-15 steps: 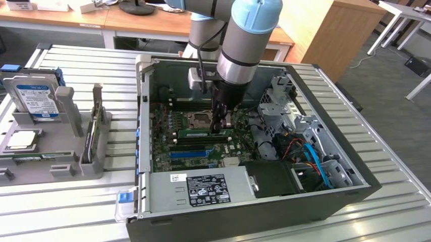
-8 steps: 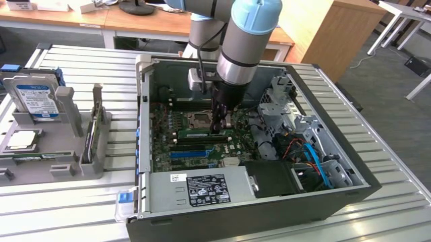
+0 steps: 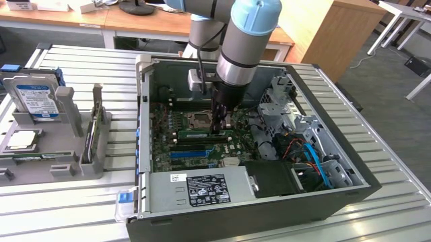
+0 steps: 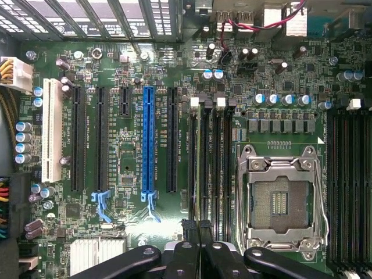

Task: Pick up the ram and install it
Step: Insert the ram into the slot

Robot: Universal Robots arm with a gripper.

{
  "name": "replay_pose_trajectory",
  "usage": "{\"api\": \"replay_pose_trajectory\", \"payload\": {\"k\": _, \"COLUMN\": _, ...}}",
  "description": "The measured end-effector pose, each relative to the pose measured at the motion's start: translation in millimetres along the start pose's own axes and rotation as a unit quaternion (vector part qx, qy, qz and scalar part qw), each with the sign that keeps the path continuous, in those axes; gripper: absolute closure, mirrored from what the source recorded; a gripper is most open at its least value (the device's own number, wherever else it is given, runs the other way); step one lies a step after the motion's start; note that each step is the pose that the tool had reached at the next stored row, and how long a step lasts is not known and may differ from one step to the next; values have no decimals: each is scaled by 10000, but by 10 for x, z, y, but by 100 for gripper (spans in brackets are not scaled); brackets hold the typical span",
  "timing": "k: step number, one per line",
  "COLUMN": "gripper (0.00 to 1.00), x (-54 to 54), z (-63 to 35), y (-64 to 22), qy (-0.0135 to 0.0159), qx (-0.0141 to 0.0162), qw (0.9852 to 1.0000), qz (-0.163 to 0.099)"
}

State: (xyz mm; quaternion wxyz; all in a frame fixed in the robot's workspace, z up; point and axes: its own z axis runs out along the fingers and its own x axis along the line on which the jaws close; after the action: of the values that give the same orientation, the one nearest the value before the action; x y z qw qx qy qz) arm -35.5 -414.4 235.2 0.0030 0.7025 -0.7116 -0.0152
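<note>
place: robotics lab | cues: slatted metal bench (image 3: 394, 166), open PC case (image 3: 222, 224), desks (image 3: 135, 22)

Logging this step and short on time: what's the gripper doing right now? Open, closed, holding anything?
gripper: closed on the ram, which stands on edge on the motherboard.
</note>
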Motion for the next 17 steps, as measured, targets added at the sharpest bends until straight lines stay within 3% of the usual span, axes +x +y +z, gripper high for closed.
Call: {"api": "replay_pose_trajectory", "payload": {"k": 17, "gripper": 88, "x": 14, "z": 17, "y": -1, "qy": -5, "qx": 1, "qw": 10000, "qz": 0}}
